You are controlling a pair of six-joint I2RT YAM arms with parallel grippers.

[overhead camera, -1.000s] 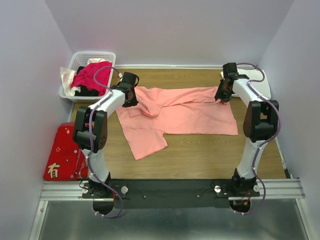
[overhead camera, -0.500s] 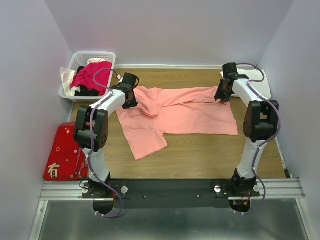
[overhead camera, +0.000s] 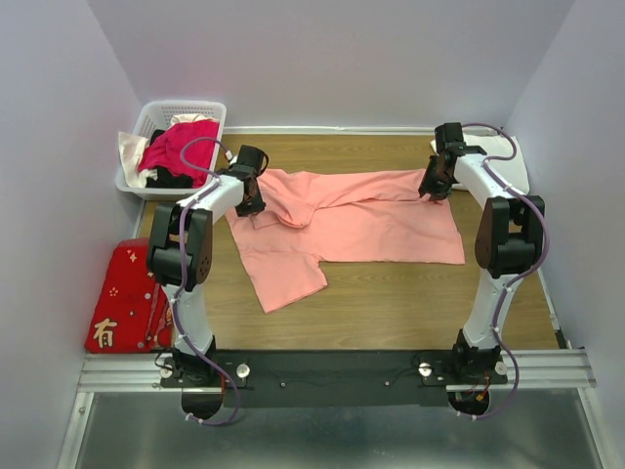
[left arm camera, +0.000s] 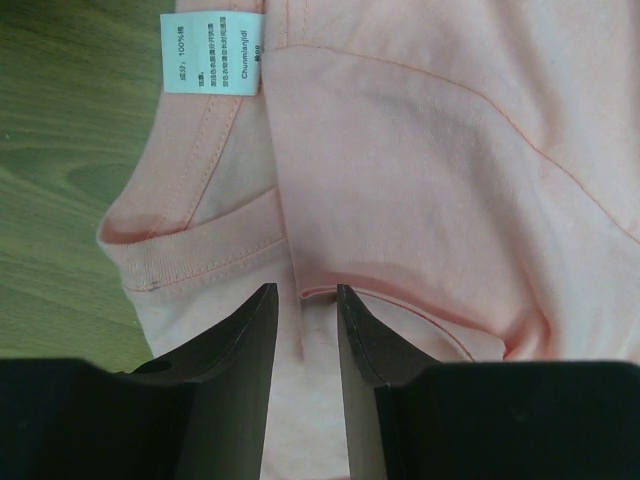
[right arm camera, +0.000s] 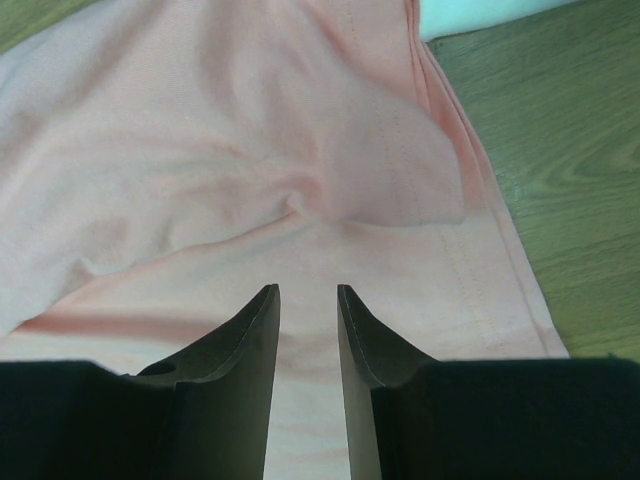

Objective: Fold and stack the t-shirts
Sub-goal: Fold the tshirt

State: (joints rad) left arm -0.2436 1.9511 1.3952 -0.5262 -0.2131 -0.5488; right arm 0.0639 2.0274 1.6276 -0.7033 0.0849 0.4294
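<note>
One red cloth [overhead camera: 122, 293] with gold characters lies at the far left, beside one white basket [overhead camera: 186, 106] heaped with clothes. The left end effector [left arm camera: 301, 290] is released, its jaws slightly parted over the collar of the single salmon-pink t-shirt [overhead camera: 371, 230], which is spread on the table [overhead camera: 391, 303]. One pale blue label [left arm camera: 212, 53] reads "100%"; its other print is too small to read. The right end effector [right arm camera: 301, 290] hangs over the shirt's far right corner, jaws equally parted, gripping nothing. One white folded garment [right arm camera: 480, 12] touches that edge.
</note>
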